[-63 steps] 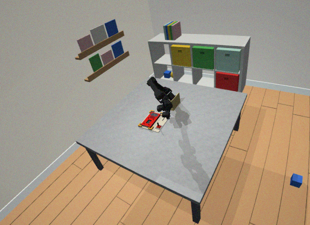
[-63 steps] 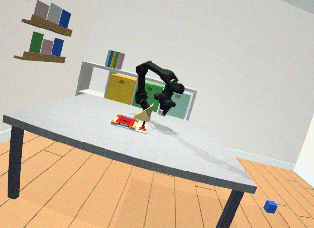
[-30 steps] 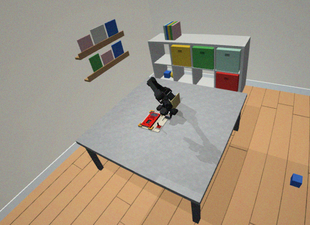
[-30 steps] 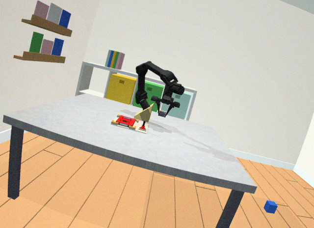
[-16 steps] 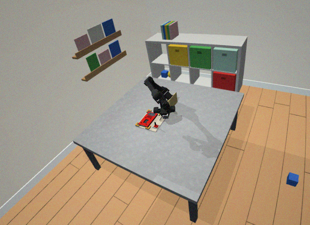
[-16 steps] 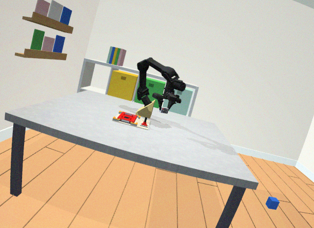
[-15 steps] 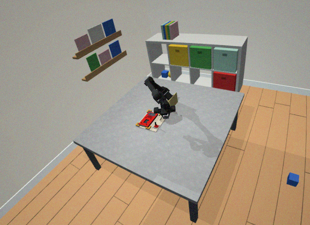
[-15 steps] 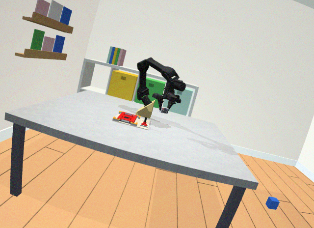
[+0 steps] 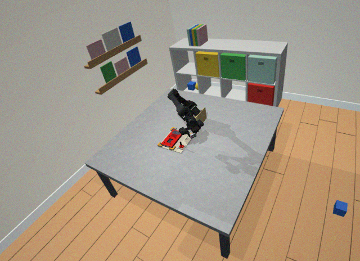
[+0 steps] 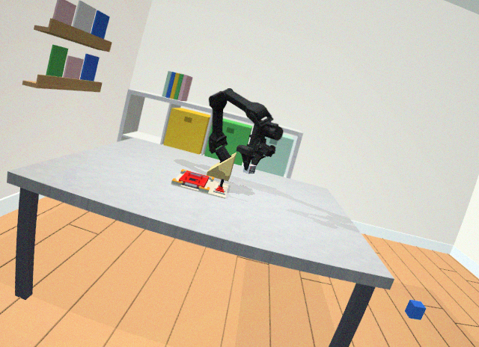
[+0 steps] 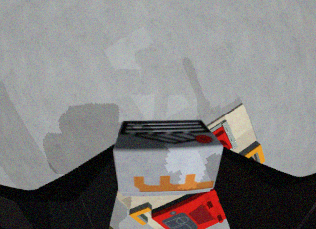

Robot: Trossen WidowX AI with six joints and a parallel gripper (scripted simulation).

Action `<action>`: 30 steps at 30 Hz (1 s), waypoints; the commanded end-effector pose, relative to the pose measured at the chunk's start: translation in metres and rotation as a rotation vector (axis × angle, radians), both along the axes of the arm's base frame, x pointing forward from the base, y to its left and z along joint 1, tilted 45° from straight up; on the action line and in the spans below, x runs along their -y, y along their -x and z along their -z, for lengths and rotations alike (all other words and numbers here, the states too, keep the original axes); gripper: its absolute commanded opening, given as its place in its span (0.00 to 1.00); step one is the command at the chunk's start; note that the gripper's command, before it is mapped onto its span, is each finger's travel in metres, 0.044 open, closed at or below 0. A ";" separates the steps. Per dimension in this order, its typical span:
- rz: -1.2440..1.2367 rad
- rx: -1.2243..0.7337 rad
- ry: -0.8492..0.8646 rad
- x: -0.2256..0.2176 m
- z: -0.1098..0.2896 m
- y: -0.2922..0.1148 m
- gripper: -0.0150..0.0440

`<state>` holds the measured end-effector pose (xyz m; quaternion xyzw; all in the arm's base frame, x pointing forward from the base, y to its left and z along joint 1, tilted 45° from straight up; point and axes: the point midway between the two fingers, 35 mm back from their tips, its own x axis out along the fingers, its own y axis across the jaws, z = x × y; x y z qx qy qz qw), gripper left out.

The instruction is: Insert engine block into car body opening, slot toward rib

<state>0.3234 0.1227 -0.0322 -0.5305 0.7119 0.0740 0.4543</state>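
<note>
The engine block [image 10: 249, 169] [image 11: 148, 165] is a grey block with a dark grooved top, a red dot and an orange pattern on one side. My gripper [image 10: 249, 167] [image 11: 164, 151] is shut on it and holds it above the table, beside the board. The red car body [image 9: 175, 138] [image 10: 201, 182] [image 11: 197, 218] lies on a cream board [image 9: 178, 150] [image 10: 212, 192] [image 11: 242, 121] between orange corner pieces. Its dark opening [image 9: 169, 140] [image 10: 192, 179] shows in the top and exterior views. The rib is too small to tell.
A red piece with a black knob [image 9: 181, 145] [image 10: 220, 188] stands on the board beside the car body. A tan wedge-shaped panel [image 9: 201, 115] [image 10: 223, 170] stands near the arm, behind the board. The grey table [image 9: 151, 171] [image 10: 270, 220] carries them.
</note>
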 end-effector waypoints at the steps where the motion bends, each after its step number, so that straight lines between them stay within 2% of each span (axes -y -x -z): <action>1: -0.084 -0.074 -0.001 0.000 0.000 -0.001 0.25; 11: -0.195 -0.179 -0.004 0.011 0.012 0.000 0.25; 30: -0.197 -0.181 -0.002 0.045 0.046 0.001 0.25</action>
